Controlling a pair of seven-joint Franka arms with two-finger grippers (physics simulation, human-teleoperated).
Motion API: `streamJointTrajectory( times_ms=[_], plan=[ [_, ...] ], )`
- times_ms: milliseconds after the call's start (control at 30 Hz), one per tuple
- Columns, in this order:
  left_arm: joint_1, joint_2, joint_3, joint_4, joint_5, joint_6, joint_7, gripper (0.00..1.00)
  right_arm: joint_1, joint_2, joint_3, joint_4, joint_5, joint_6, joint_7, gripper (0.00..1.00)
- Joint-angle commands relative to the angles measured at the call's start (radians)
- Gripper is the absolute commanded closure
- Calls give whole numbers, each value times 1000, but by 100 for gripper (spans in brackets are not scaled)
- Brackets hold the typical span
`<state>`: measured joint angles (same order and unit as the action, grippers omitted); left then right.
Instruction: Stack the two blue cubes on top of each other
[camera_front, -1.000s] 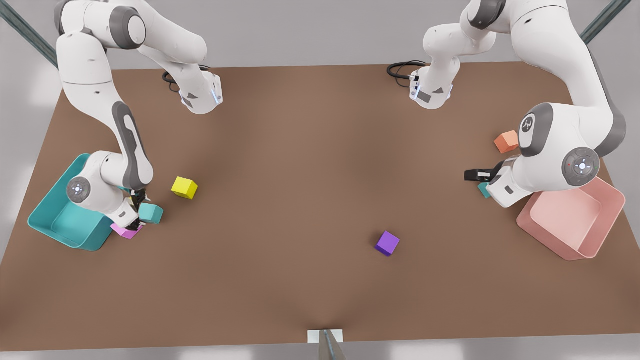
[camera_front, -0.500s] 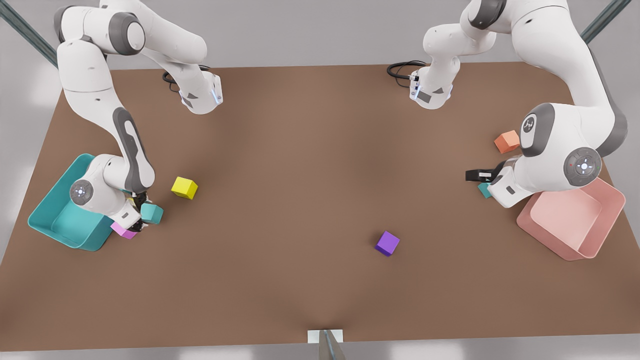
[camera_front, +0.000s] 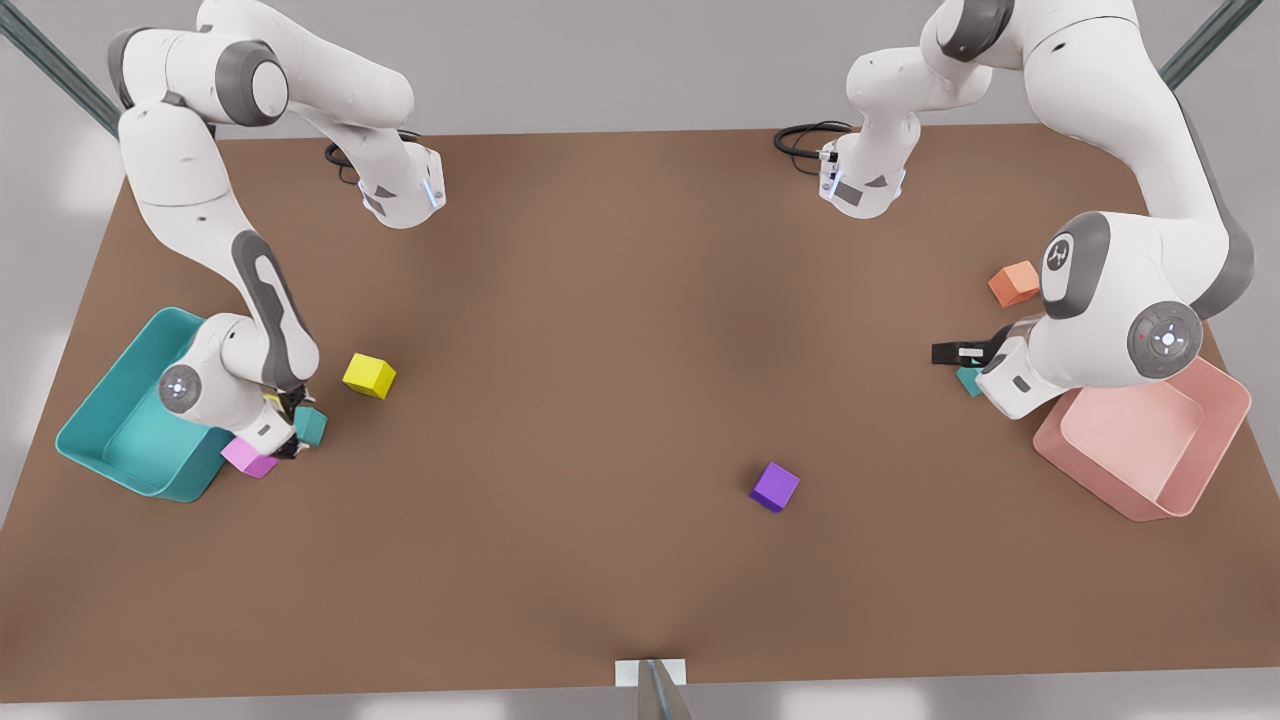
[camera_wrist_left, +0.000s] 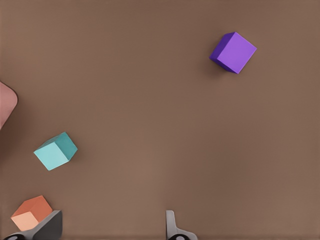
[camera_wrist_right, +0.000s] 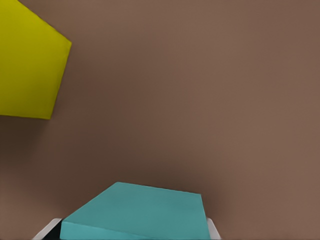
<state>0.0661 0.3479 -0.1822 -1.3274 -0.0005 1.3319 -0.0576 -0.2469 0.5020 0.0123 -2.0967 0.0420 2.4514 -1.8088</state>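
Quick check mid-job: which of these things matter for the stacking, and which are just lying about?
In the job: held blue cube, clamped in the right pincer; second blue cube, by the open left pincer.
Lying about: yellow cube, pink cube, purple cube, orange cube, teal bin, pink bin.

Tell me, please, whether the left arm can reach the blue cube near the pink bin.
Probably yes: the left gripper hovers open, bare table lies between it and that blue cube; the orange cube sits aside.
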Motion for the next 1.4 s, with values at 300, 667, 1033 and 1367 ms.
streamJointTrajectory(
  times_ms=[300, 667, 1033, 1367],
  plan=[
    [0, -1, 0, 1, 0, -2, 1, 0, -6, 15, 0, -2, 4, 35, -21, 18],
    [0, -1, 0, -1, 0, 0, 1, 0, -5, -5, 9, 7, 27, -11, -12, 48],
    [0, -1, 1, 4, 4, 1, -7, 0, 313, -19, 29, 268, 99, -261, 314, 46],
    [-26, -66, 375, -403, -50, 472, -54, 0, 899, 234, 28, 764, 82, -310, 1425, 44]
  ],
)
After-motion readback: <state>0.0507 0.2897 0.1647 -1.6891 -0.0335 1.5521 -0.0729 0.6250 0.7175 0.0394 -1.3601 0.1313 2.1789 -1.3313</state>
